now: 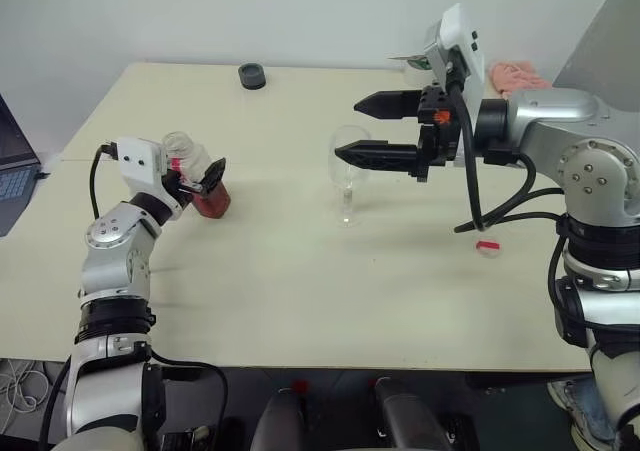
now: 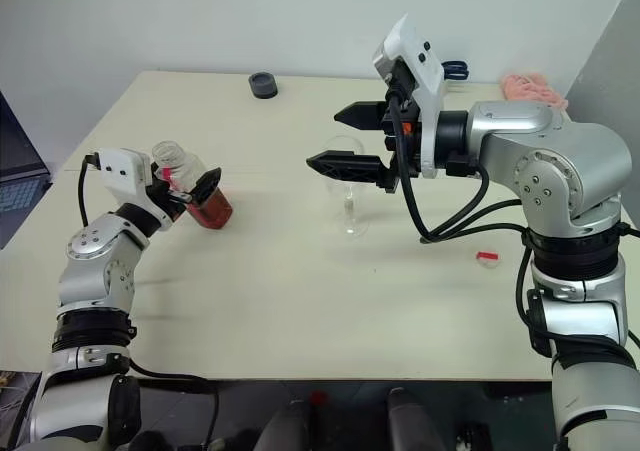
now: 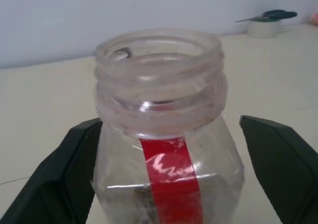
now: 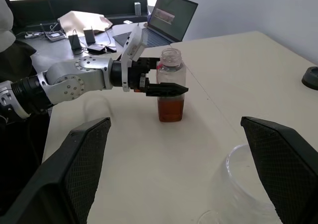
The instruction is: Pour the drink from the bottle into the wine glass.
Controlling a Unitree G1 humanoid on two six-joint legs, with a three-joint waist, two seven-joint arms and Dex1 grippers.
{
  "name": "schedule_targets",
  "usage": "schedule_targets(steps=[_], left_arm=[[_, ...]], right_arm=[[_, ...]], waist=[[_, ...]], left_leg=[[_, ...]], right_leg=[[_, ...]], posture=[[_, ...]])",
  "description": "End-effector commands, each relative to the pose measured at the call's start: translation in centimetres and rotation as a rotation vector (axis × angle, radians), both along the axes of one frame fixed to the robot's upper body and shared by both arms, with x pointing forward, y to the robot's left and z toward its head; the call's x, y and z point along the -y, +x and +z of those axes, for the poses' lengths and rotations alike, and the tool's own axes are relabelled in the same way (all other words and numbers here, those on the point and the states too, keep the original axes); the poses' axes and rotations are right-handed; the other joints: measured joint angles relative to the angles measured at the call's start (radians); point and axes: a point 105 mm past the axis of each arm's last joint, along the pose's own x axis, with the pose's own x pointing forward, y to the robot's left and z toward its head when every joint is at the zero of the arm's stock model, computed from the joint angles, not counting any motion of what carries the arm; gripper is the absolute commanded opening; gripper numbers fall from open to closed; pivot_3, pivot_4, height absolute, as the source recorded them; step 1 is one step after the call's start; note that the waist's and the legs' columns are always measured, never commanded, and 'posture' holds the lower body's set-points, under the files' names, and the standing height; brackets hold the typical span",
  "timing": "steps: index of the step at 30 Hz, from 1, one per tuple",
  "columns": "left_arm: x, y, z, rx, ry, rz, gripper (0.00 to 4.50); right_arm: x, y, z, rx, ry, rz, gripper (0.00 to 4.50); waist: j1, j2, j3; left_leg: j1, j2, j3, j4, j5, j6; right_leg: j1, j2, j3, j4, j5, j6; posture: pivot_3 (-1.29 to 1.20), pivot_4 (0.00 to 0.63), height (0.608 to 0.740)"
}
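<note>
- So far, in the head views, the bottle (image 1: 197, 178) stands uncapped on the counter (image 1: 300, 281), the drink (image 1: 211, 204) low inside, and the wine glass (image 1: 348, 171) looks empty; pouring is all left.
- Left wrist view: the left gripper (image 3: 164, 169) straddles the bottle, fingers either side, apparently not yet clamped.
- Right wrist view: the right gripper (image 4: 174, 164) gapes wide just above the glass, holding nothing.

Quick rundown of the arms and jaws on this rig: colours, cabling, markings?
Both arms are silver-grey metal with rounded joint housings, black bands and bolt circles. Each wrist carries a white boxy camera housing. The left gripper and right gripper have black, tapered, wedge-shaped jaws with finely textured inner faces. Black cables loop loosely outside both forearms; the right wrist shows small orange parts.
</note>
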Motion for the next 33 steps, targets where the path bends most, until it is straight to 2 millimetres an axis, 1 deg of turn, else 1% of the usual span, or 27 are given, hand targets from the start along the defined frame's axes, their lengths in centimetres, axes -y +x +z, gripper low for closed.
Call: schedule_targets(steps=[1, 3, 5, 6, 7, 9, 11, 14, 16, 17, 18, 20, 21, 23, 26, 29, 33], left_arm=[[0.2, 0.0, 1.7, 0.065, 0.02, -0.009, 3.33], [0.1, -0.1, 1.6, 0.065, 0.021, -0.01, 2.72], [0.1, -0.2, 1.6, 0.069, 0.024, -0.01, 2.06], [0.1, -0.1, 1.9, 0.073, 0.024, -0.014, 1.84], [0.1, -0.1, 2.1, 0.077, 0.024, -0.018, 1.73], [0.6, 0.2, 3.0, 0.092, 0.031, -0.043, 1.73], [1.7, 0.8, 4.5, 0.12, 0.049, -0.085, 1.73], [3.8, 1.9, 7.3, 0.172, 0.087, -0.154, 1.73], [5.7, 2.6, 9.1, 0.21, 0.118, -0.2, 1.73], [6.5, 2.9, 9.8, 0.224, 0.141, -0.216, 1.73], [7.6, 3.2, 10.6, 0.244, 0.171, -0.241, 1.73], [9.8, 3.7, 11.7, 0.278, 0.24, -0.285, 1.73], [10.8, 3.9, 12.0, 0.295, 0.292, -0.302, 1.73], [12.6, 4.1, 12.3, 0.349, 0.441, -0.321, 1.73], [15.2, 4.3, 12.4, 0.418, 0.567, -0.352, 1.72], [16.1, 4.3, 12.3, 0.469, 0.653, -0.356, 1.72], [16.8, 4.2, 12.3, 0.517, 0.721, -0.356, 1.72]], right_arm=[[0.2, -0.6, 0.8, 0.044, 0.01, -0.004, 4.5], [0.3, -0.5, 0.7, 0.049, 0.013, -0.015, 4.5], [0.5, -0.5, 1.2, 0.104, 0.047, -0.025, 4.5], [0.8, -0.5, 1.5, 0.142, 0.067, -0.037, 4.5], [1.0, -0.5, 1.7, 0.174, 0.084, -0.047, 4.5], [1.7, -0.3, 1.9, 0.213, 0.125, -0.076, 4.5], [3.1, -0.4, 1.9, 0.258, 0.16, -0.125, 4.5], [5.8, -0.8, 1.9, 0.274, 0.252, -0.217, 4.5], [7.8, -1.5, 1.0, 0.255, 0.287, -0.286, 4.5], [8.5, -1.9, 0.3, 0.248, 0.287, -0.314, 4.5], [8.9, -2.7, -1.1, 0.225, 0.27, -0.329, 4.5], [9.1, -3.8, -3.3, 0.199, 0.244, -0.366, 4.5], [9.0, -4.1, -4.1, 0.189, 0.247, -0.383, 4.5], [8.7, -4.7, -6.1, 0.156, 0.216, -0.399, 4.5], [8.2, -4.9, -8.7, 0.093, 0.213, -0.429, 4.5], [7.9, -5.1, -9.7, 0.077, 0.215, -0.446, 4.5], [7.5, -4.8, -10.0, 0.077, 0.236, -0.454, 4.5]], waist=[[0.001, 0.0, 0.0], [0.001, 0.0, 0.0], [0.001, 0.0, 0.0], [0.001, 0.0, 0.0], [0.001, 0.0, 0.0], [0.001, 0.0, 0.0], [0.003, -0.001, 0.0], [0.022, -0.001, 0.0], [0.03, -0.001, 0.0], [0.033, -0.002, 0.0], [0.034, -0.002, 0.0], [0.038, -0.002, 0.0], [0.038, -0.002, 0.0], [0.03, -0.001, 0.0], [0.02, -0.002, 0.0], [0.006, -0.001, 0.0], [-0.001, -0.001, 0.0]], left_leg=[[0.0, 0.0, 0.0, 0.0, 0.0, 0.0], [0.0, 0.0, -0.001, 0.0, 0.0, 0.0], [-0.001, 0.0, -0.001, 0.0, 0.0, 0.0], [-0.001, 0.0, -0.001, 0.001, 0.0, 0.0], [-0.001, 0.0, -0.001, 0.001, 0.0, 0.0], [-0.001, 0.0, -0.001, 0.001, 0.0, 0.0], [-0.002, 0.0, -0.002, 0.001, 0.0, 0.0], [-0.005, -0.001, -0.006, 0.003, 0.0, 0.0], [-0.008, -0.002, -0.008, 0.004, 0.0, 0.0], [-0.008, -0.003, -0.009, 0.004, 0.0, 0.0], [-0.009, -0.004, -0.01, 0.004, 0.0, 0.0], [-0.009, -0.005, -0.012, 0.003, 0.0, 0.0], [-0.009, -0.005, -0.012, 0.002, 0.0, 0.0], [-0.009, -0.006, -0.012, 0.003, 0.0, 0.0], [-0.007, -0.006, -0.012, 0.003, 0.001, 0.0], [-0.007, -0.005, -0.011, 0.003, 0.002, 0.002], [-0.007, -0.005, -0.011, 0.003, 0.002, 0.003]], right_leg=[[0.0, 0.0, 0.0, 0.0, 0.0, 0.0], [0.0, 0.0, 0.0, 0.0, 0.0, 0.0], [0.0, 0.0, -0.001, 0.0, 0.0, 0.0], [0.0, 0.0, -0.001, 0.0, 0.0, 0.0], [0.0, 0.0, -0.001, 0.0, 0.0, 0.0], [0.0, 0.0, -0.001, 0.0, 0.0, 0.0], [0.0, 0.0, -0.002, 0.0, 0.0, 0.0], [0.0, 0.0, -0.006, 0.0, 0.0, 0.0], [-0.001, -0.001, -0.009, -0.001, 0.0, 0.0], [0.0, -0.003, -0.011, -0.001, 0.0, 0.0], [0.0, -0.004, -0.012, -0.001, 0.0, 0.0], [0.0, -0.005, -0.014, -0.002, 0.0, 0.0], [0.0, -0.005, -0.014, -0.002, 0.0, 0.0], [0.0, -0.005, -0.014, -0.001, 0.0, 0.0], [0.001, -0.004, -0.013, 0.0, 0.0, 0.0], [0.0, -0.003, -0.012, 0.0, 0.0, 0.0], [0.0, -0.003, -0.012, 0.001, 0.0, 0.001]], posture=[[0.0, 0.15, 0.74], [0.0, 0.15, 0.74], [0.0, 0.15, 0.74], [0.0, 0.15, 0.74], [0.0, 0.15, 0.74], [0.0, 0.15, 0.74], [0.0, 0.15, 0.74], [0.0, 0.15, 0.74], [0.0, 0.15, 0.74], [0.0, 0.15, 0.74], [0.0, 0.15, 0.74], [0.0, 0.15, 0.74], [0.0, 0.15, 0.74], [0.0, 0.15, 0.74], [0.0, 0.15, 0.74], [0.0, 0.15, 0.74], [0.0, 0.15, 0.74]])
